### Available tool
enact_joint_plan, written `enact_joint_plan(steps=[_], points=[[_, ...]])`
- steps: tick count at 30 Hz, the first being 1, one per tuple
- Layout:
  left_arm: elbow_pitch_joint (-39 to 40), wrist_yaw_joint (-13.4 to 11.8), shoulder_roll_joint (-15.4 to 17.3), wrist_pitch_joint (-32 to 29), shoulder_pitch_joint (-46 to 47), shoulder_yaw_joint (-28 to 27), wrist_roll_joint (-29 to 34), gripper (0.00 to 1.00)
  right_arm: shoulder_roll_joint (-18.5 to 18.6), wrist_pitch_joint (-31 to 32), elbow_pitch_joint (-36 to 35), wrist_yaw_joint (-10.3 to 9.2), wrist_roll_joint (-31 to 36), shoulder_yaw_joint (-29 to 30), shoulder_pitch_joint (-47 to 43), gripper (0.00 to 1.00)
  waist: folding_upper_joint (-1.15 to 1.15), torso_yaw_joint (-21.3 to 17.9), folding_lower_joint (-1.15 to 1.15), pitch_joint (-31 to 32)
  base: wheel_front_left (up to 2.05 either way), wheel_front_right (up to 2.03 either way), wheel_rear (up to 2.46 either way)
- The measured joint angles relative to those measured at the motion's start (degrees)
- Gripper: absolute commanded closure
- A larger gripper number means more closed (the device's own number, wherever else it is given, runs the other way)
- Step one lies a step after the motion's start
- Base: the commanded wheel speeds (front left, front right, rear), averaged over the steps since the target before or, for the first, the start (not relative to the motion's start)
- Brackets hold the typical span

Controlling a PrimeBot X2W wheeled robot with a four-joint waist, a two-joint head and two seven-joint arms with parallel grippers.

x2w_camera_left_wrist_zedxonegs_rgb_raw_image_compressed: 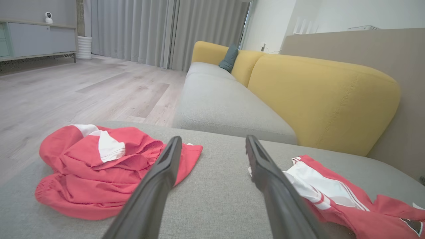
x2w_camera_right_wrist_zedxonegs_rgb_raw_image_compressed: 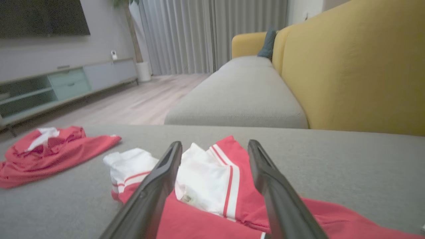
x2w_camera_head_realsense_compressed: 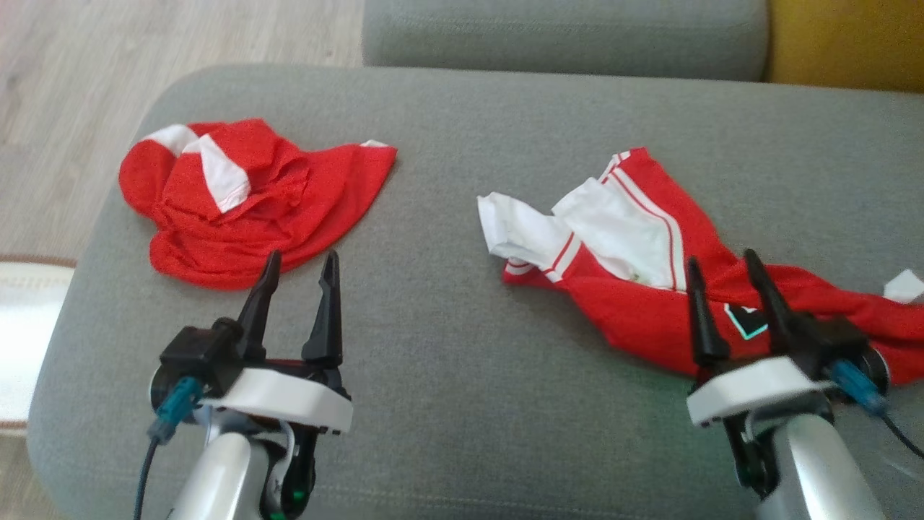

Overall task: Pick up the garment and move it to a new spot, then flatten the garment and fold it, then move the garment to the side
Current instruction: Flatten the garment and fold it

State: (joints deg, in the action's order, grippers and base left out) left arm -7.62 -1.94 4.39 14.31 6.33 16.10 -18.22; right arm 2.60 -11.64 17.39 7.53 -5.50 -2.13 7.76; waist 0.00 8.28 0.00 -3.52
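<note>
Two crumpled red-and-white garments lie on the grey sofa seat (x2w_camera_head_realsense_compressed: 447, 347). The left garment (x2w_camera_head_realsense_compressed: 289, 202) is bunched near the seat's left end, also seen in the left wrist view (x2w_camera_left_wrist_zedxonegs_rgb_raw_image_compressed: 99, 176). The right garment (x2w_camera_head_realsense_compressed: 635, 303) has white panels with red stripes and stretches to the right (x2w_camera_right_wrist_zedxonegs_rgb_raw_image_compressed: 212, 179). My left gripper (x2w_camera_head_realsense_compressed: 302, 256) is open just in front of the left garment's near edge, holding nothing (x2w_camera_left_wrist_zedxonegs_rgb_raw_image_compressed: 213, 139). My right gripper (x2w_camera_head_realsense_compressed: 722, 258) is open above the right garment's red part, fingers apart and empty (x2w_camera_right_wrist_zedxonegs_rgb_raw_image_compressed: 214, 143).
A second grey seat cushion (x2w_camera_head_realsense_compressed: 563, 32) lies beyond, with the yellow backrest (x2w_camera_head_realsense_compressed: 844, 40) at the far right. Wooden floor (x2w_camera_head_realsense_compressed: 144, 43) drops off past the seat's left end. A pale rug (x2w_camera_head_realsense_compressed: 25, 318) lies at the left. Bare grey cushion separates the two garments.
</note>
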Motion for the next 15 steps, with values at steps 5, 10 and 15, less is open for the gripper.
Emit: enact_joint_plan(steps=[5, 10, 15], points=[[-0.7, 0.8, -1.0, 0.0, 0.3, 0.3, 0.1, 0.0, 1.6, 4.6, 4.7, 0.0, 4.4, -3.9, 6.2, 0.0, 0.0, 1.7, 0.0, -2.7, 0.0, 0.0, 0.0], [-1.8, 1.5, -1.3, 0.0, 1.2, 1.5, 0.5, 0.0, 6.2, 9.0, 10.7, 0.0, 4.4, -5.3, 10.7, 0.0, 0.0, 3.9, 0.0, -5.0, 0.0, 0.0, 0.0], [-2.0, 1.5, -1.6, 0.0, 2.4, 1.8, 0.4, 0.0, 7.8, 11.6, 14.2, 0.0, 2.7, -8.5, 12.5, 0.0, 0.0, 5.4, 0.0, -6.7, 0.0, 0.0, 0.0]])
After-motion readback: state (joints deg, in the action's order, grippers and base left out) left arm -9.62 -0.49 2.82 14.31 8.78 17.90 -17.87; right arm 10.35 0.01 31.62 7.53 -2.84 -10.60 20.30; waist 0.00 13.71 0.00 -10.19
